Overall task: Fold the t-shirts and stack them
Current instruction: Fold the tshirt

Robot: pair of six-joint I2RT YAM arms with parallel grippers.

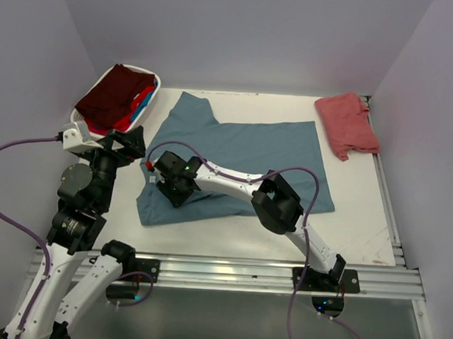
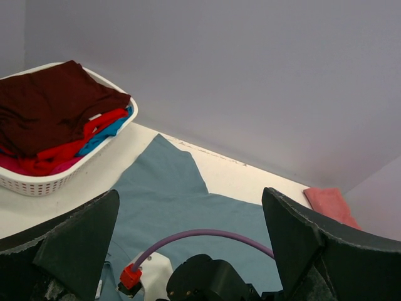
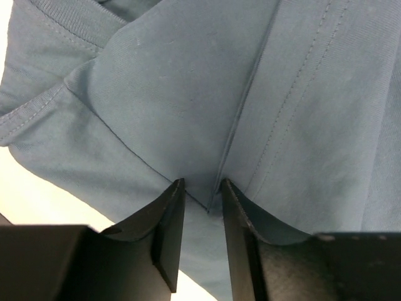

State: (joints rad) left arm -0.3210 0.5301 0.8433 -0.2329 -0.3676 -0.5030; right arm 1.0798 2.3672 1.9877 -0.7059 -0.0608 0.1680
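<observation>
A large slate teal-blue t-shirt point(image 1: 250, 152) point(image 2: 175, 194) point(image 3: 188, 94) lies spread on the white table. My right gripper point(image 1: 172, 189) point(image 3: 200, 183) presses down on its near-left part. The jaws stand narrowly apart, with a hemmed cloth edge in the gap between them. My left gripper point(image 1: 129, 143) point(image 2: 191, 194) hovers wide open above the shirt's left side, holding nothing. A salmon-red t-shirt point(image 1: 347, 123) point(image 2: 329, 204) lies folded at the far right corner. Dark maroon point(image 1: 112, 95) point(image 2: 50, 106), red point(image 2: 69, 150) and bright blue point(image 2: 106, 132) t-shirts sit piled in the basket.
The white oval plastic basket point(image 1: 159, 82) point(image 2: 62, 182) stands at the far left against the wall. Grey walls close in the table on three sides. The right arm point(image 1: 278, 202) stretches across the teal shirt's near edge. A metal rail point(image 1: 229, 272) runs along the table's front.
</observation>
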